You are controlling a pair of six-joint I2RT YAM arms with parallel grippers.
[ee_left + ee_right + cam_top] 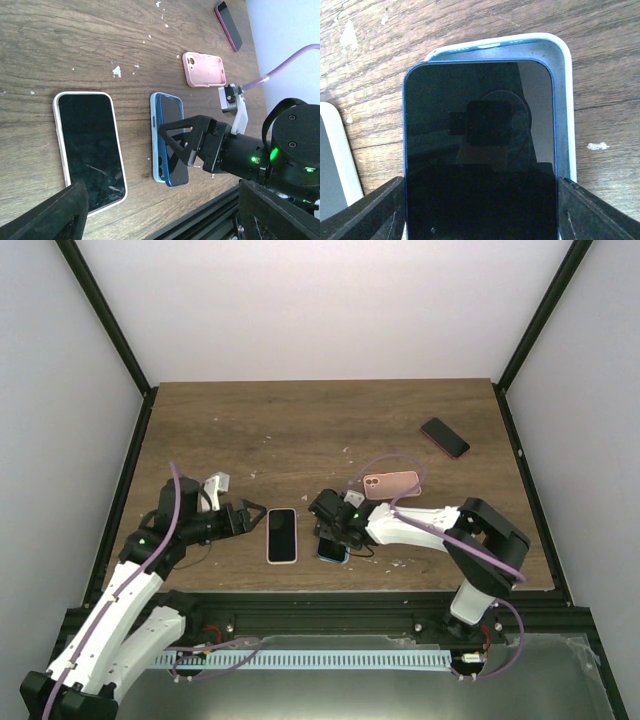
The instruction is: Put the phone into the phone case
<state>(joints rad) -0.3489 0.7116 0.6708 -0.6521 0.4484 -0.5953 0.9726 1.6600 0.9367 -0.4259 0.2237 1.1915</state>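
While right gripper [480, 215] pinches its long edges, blue phone [480, 125] sits skewed, partly seated in light-blue case [563, 100]: likely rigid, slick, glass-fragile, best held by the sides; left gripper [258, 517] spread, empty.

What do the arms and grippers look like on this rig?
The left arm and right arm have white link shells and black joints. A purple cable loops along each. Green LEDs glow near the wrists. The left gripper and right gripper are black, built as open triangular frames, with a white camera bracket behind.
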